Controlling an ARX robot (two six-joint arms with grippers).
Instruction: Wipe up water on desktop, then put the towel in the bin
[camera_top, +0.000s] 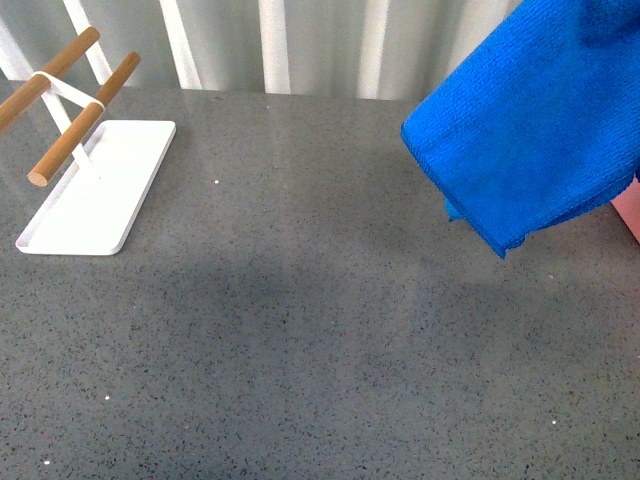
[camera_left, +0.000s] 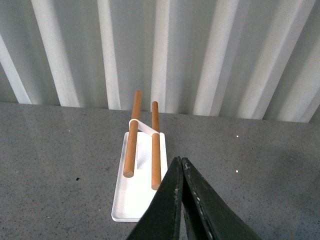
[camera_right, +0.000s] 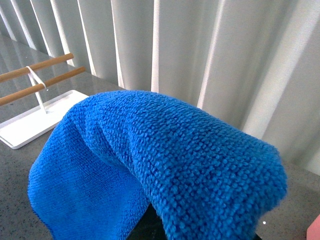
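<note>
Towel (camera_top: 530, 130) hangs off the desktop (camera_top: 300, 330) at 2 o'clock; right gripper is buried under it, can't tell its grasp; left gripper (camera_left: 181, 162) pinched closed, empty, well short of the white tray (camera_top: 95, 190) at 10 o'clock; bin (camera_top: 630, 212) peeks in at 3 o'clock; my read: get the towel fully over the bin before dropping, trailing corner clear of the rim.

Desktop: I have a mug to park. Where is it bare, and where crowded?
The desktop is bare across the whole near strip and the middle, between the white tray at far left and the towel hanging at far right. Crowded: the tray corner, and under the towel beside the bin.
</note>
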